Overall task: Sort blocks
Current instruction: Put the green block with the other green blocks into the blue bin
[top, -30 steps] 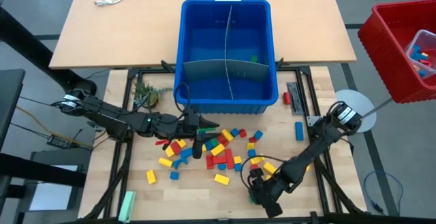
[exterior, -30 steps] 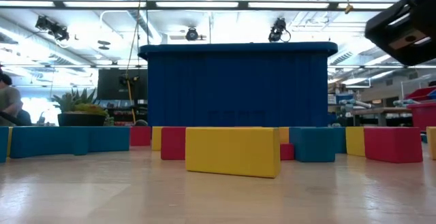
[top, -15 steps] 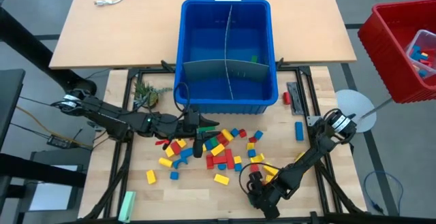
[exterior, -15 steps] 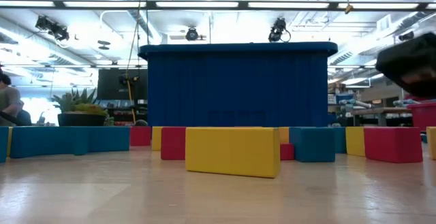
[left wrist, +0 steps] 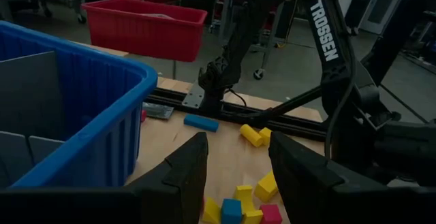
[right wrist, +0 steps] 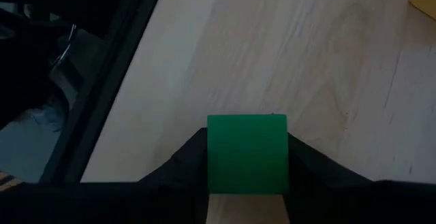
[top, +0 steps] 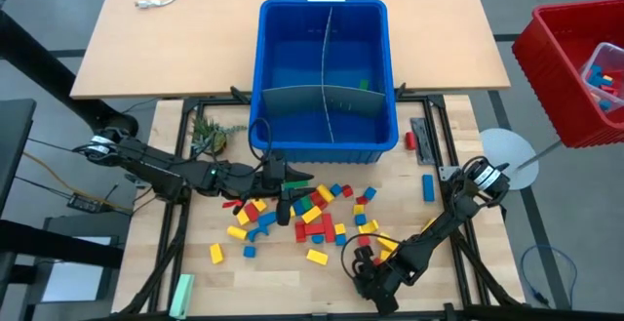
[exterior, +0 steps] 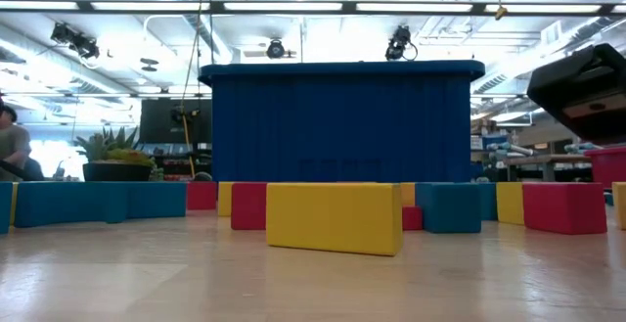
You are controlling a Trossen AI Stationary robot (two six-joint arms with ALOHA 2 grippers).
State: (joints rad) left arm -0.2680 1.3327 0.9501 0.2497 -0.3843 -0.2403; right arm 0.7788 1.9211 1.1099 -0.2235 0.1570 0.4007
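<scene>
While the left hand (top: pixel 289 196) hovers spread over the blocks (top: pixel 314 216), right hand (right wrist: pixel 246 203) pinching a green block (right wrist: pixel 246 154).

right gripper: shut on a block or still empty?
Shut on one. In the right wrist view the right gripper has both dark fingers pressed against the sides of a small green plastic block, above the pale wooden tabletop.

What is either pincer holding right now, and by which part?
The right pincer grips a green block by its two opposite side faces. The left pincer hangs open over the pile, holding nothing.
</scene>
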